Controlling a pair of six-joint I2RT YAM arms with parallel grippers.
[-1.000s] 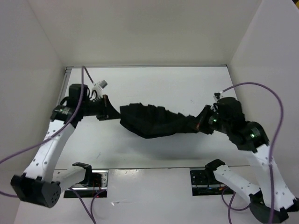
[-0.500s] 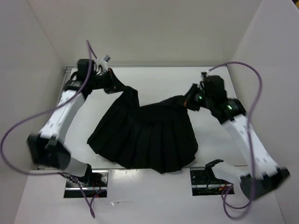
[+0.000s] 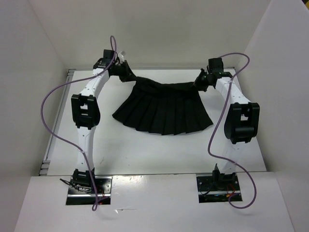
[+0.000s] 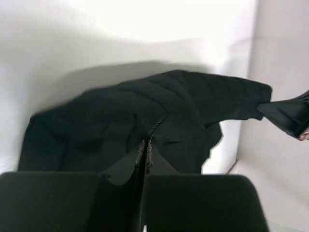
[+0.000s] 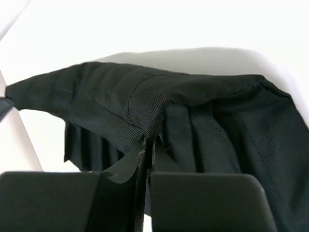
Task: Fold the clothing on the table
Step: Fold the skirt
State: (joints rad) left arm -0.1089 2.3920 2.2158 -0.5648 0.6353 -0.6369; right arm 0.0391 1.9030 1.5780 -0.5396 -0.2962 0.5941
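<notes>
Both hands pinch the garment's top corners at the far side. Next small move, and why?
Probably lower both hands together. The left hand and right hand are shut on the clothing's top corners. Its top edge looks raised between them, while the pleated lower part lies fanned on the table. Laying it flat should come before any fold.

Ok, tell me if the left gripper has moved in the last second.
Yes. The left gripper has gone from mid-depth to the far edge of the table, shut on the clothing.

Bright light, wrist views overexposed, soft shadow behind clothing (image 4: pixel 111 121).
</notes>
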